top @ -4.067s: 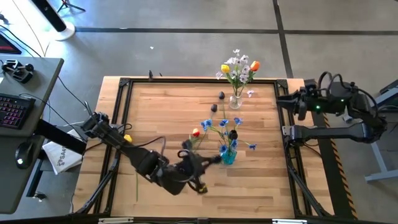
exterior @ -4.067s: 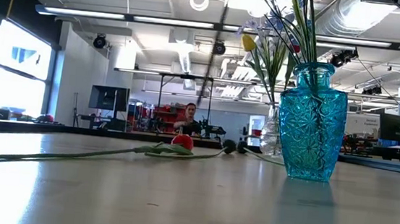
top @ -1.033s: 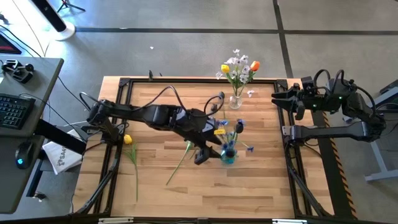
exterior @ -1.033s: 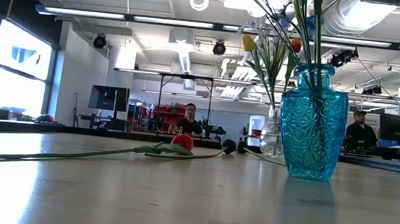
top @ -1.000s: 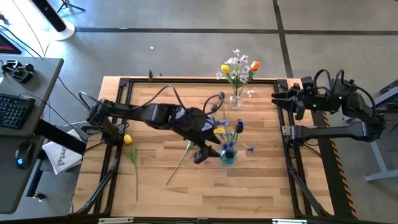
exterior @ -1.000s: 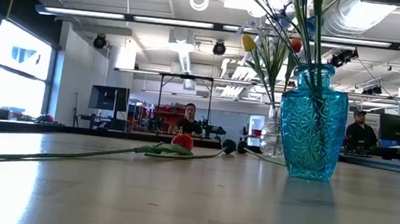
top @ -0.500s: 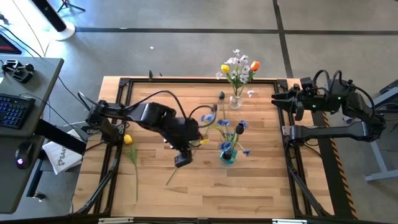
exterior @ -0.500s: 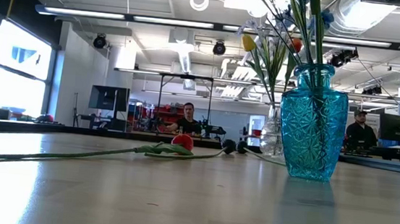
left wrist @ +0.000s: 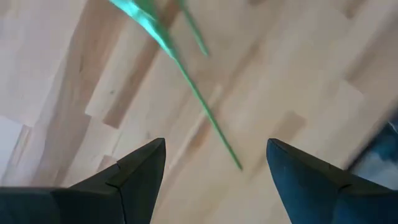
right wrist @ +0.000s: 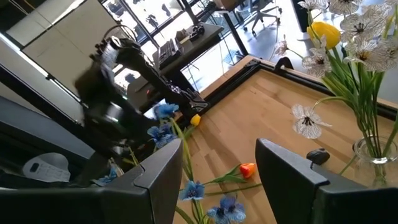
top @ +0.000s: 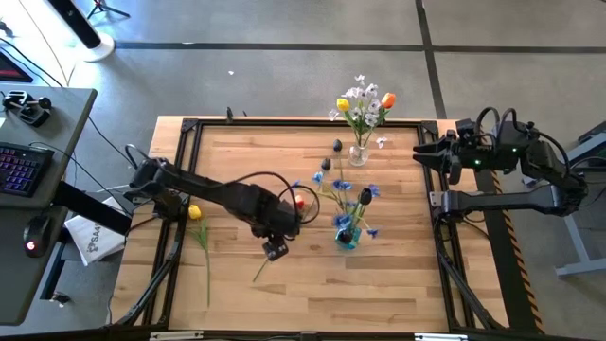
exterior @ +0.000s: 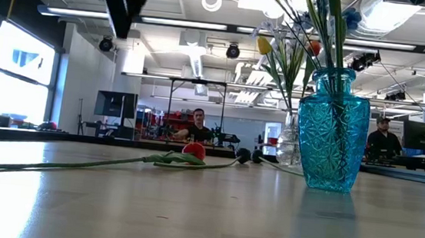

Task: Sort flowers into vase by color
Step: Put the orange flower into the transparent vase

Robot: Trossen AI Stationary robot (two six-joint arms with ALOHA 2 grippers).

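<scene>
Looking down on the wooden table, I see my left gripper hanging above the boards just left of the blue cut-glass vase, its fingers spread wide with nothing between them. Through the left wrist camera, a thin green stem lies slantwise on the planks between the two dark fingertips, not touched by either. That stem belongs to the red-orange tulip, which lies flat on the table near the arm's elbow. The blue vase carries blue small-blossom sprays and a dark purple tulip. A clear glass vase at the far edge holds white-lilac sprays with a yellow tulip and an orange one. Another yellow tulip lies near the table's left rail, well apart from both vases. My right gripper waits at the right rim, fingers partly apart and empty.
</scene>
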